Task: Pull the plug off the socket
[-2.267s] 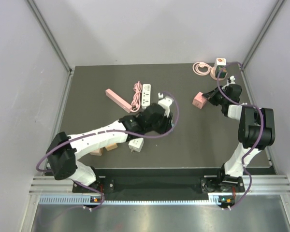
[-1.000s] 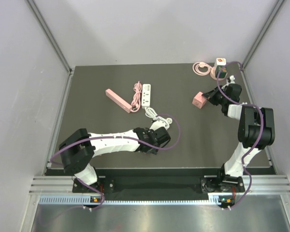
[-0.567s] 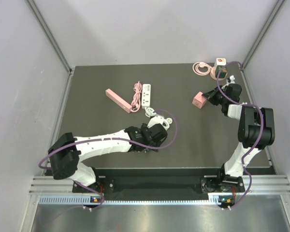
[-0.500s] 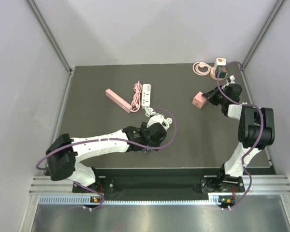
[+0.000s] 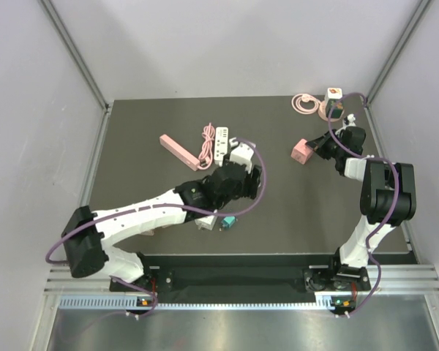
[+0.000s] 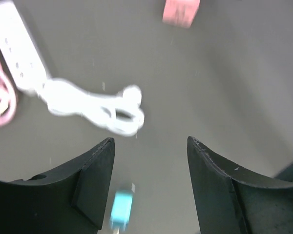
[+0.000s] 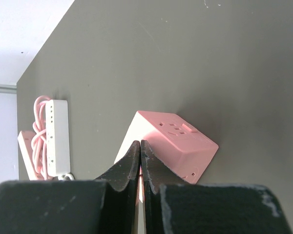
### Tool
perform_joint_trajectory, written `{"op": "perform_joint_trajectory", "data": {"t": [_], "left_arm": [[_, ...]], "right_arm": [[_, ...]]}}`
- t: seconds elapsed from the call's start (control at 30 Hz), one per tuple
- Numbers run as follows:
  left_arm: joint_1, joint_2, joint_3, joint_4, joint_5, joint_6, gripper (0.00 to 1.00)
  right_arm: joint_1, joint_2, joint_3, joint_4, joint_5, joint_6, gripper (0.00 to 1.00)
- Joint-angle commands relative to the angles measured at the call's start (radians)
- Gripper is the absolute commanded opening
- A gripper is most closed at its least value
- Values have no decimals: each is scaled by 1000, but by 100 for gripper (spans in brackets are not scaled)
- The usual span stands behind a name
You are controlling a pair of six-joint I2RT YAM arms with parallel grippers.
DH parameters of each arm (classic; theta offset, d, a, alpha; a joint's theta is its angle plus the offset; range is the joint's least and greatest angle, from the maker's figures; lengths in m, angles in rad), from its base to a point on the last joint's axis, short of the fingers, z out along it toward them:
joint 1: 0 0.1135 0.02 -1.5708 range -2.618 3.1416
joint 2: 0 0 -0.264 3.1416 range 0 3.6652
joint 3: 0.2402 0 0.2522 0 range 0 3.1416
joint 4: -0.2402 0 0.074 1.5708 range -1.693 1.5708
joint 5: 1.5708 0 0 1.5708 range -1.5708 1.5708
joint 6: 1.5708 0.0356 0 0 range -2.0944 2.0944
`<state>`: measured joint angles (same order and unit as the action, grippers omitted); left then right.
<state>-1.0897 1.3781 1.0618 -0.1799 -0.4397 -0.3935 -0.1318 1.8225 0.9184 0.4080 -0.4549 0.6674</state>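
Note:
A teal plug (image 5: 227,223) lies on the dark table, free of the white cube socket (image 5: 205,221) just to its left. The left wrist view shows the plug (image 6: 121,214) blurred, low down between my fingers and touching neither. My left gripper (image 5: 230,191) (image 6: 149,141) hangs open above the table with nothing in it, just beyond the plug. At the far right my right gripper (image 5: 318,146) (image 7: 140,142) is shut, its tips resting against a pink cube socket (image 5: 301,152) (image 7: 173,146).
Beyond the left gripper are a white power strip (image 5: 221,142) (image 6: 17,48) with its coiled white cord (image 6: 97,105), a pink cord (image 5: 207,137) and a pink strip (image 5: 178,151). In the far right corner are a pink coiled cable (image 5: 302,102) and a small white-topped box.
My left arm has lifted from the near spot and swung toward the far side, its jaws opening wider. The teal plug now lies uncovered beside the white socket. The right arm has not moved.

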Motion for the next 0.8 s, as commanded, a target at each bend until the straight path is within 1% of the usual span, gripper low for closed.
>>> {"op": "perform_joint_trajectory", "data": {"t": [0.0, 0.03, 0.1, 0.23, 0.37, 0.43, 0.53, 0.63, 0.67, 0.73, 0.77], "left_arm": [[62, 68, 122, 189, 70, 94, 66], [77, 117, 148, 203, 112, 102, 65], [117, 165, 220, 230, 153, 123, 65], [207, 298, 346, 304, 286, 136, 65], [278, 421, 449, 387, 372, 153, 64], [307, 492, 480, 443, 390, 172, 63], [335, 562, 472, 503, 401, 214, 63], [369, 605, 379, 609, 420, 231, 64], [379, 614, 362, 649, 432, 225, 64], [424, 634, 327, 681, 462, 208, 64], [438, 636, 317, 710, 473, 194, 64]], "right_arm": [[17, 55, -39, -187, 85, -72, 0], [18, 54, -39, -187, 85, -74, 1], [21, 49, -39, -184, 87, -77, 1], [29, 47, -39, -184, 88, -84, 6], [32, 46, -35, -184, 90, -88, 8], [37, 40, -41, -179, 91, -94, 9], [44, 20, -52, -164, 107, -100, 15], [46, 18, -52, -161, 102, -103, 21], [46, 18, -52, -161, 102, -104, 25], [46, 15, -50, -159, 99, -109, 30], [46, 14, -49, -159, 88, -115, 34]]}}
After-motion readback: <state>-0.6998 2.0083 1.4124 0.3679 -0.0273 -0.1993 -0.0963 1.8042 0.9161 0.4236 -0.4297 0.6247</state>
